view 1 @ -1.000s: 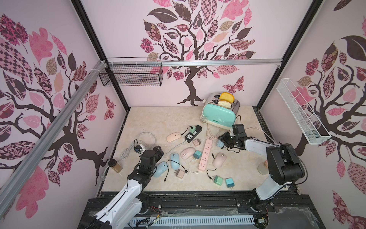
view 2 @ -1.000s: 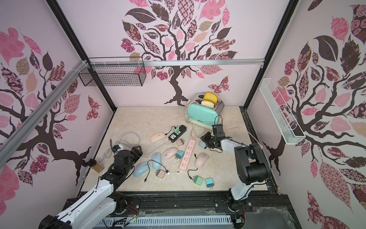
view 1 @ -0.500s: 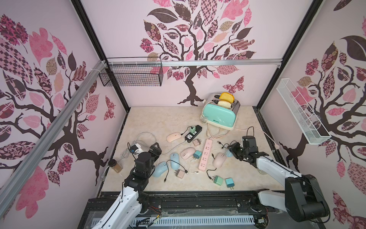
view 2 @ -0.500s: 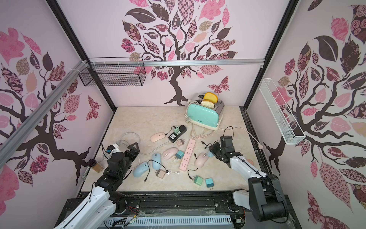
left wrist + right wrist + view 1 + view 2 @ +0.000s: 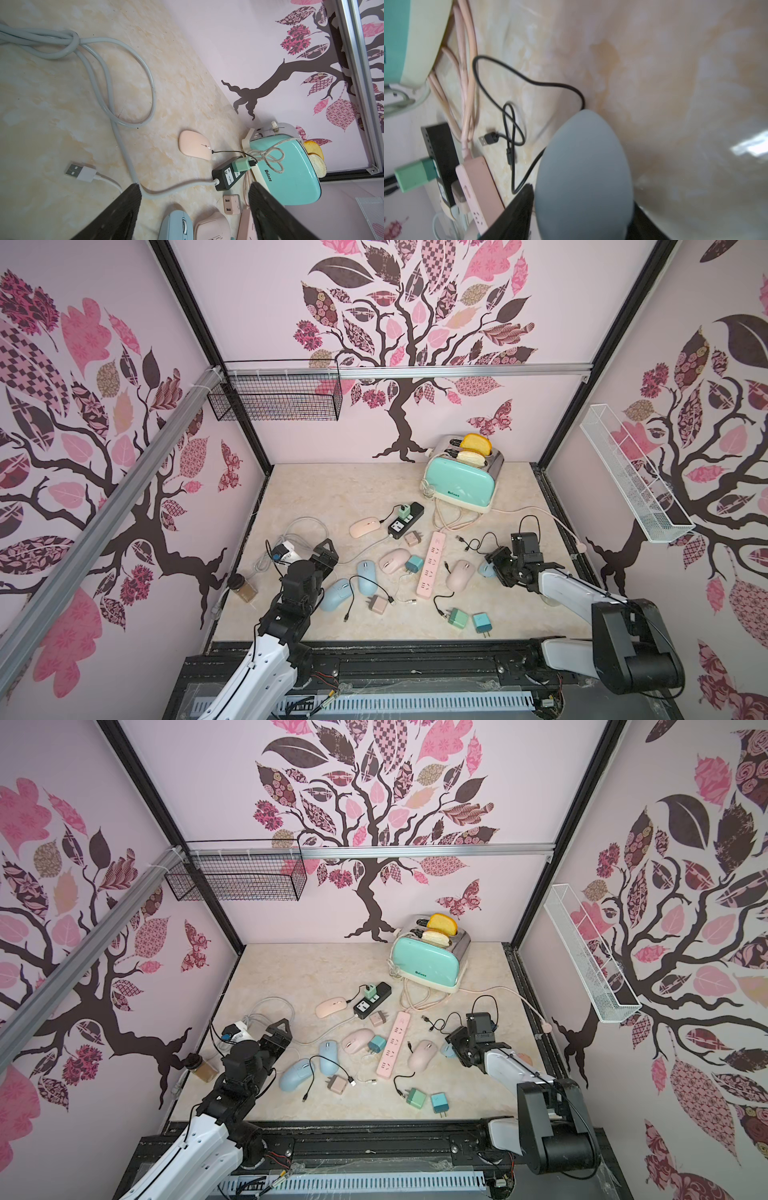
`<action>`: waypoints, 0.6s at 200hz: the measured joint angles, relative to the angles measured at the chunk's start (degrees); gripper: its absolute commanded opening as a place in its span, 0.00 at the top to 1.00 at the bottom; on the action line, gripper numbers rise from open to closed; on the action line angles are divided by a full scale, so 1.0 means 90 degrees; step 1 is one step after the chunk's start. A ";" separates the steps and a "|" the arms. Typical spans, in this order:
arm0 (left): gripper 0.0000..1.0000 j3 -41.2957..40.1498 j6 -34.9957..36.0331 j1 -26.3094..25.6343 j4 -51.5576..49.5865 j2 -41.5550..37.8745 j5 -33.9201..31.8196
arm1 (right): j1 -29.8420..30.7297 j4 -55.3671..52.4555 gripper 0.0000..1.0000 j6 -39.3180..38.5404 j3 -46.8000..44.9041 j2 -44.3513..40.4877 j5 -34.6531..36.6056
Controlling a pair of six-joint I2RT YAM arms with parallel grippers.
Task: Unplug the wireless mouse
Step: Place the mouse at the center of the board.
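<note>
Logged a marbled worktop [image 5: 332,497] with a mint toaster [image 5: 459,483] well behind the pink power strip [image 5: 430,572] near its middle. Found the left fingers [image 5: 124,212] spread wide and empty well left of that strip, and the right fingers [image 5: 517,214] straddling a small blue-grey mouse [image 5: 583,170] right of the strip, just past a pink mouse [image 5: 460,574]; cannot tell whether pressed on it or slack. Noted a thin black cable [image 5: 548,83] running up to that mouse's tip, the joint hidden.

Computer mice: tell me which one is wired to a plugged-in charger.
The flat pink mouse beside the black power strip; only its cable runs into the green charger seated there.
</note>
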 measured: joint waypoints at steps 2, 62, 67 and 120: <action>0.15 0.0000 0.0002 0.0000 -0.0002 0.0000 0.0000 | 0.0000 -0.0049 0.13 0.0046 0.0007 -0.0044 0.0029; 0.15 0.0000 0.0000 0.0000 -0.0044 0.0151 0.0024 | 0.0000 -0.1304 0.10 0.0340 0.0080 -0.1059 0.0619; 0.15 0.0000 0.0000 0.0000 -0.0041 0.0175 0.0029 | 0.0000 -0.1362 0.11 0.0352 0.0083 -0.1149 0.0624; 0.15 0.0129 0.0216 0.0000 0.0214 0.1035 0.0529 | 0.1486 -0.1622 0.11 -0.0415 0.1336 -0.0981 0.1025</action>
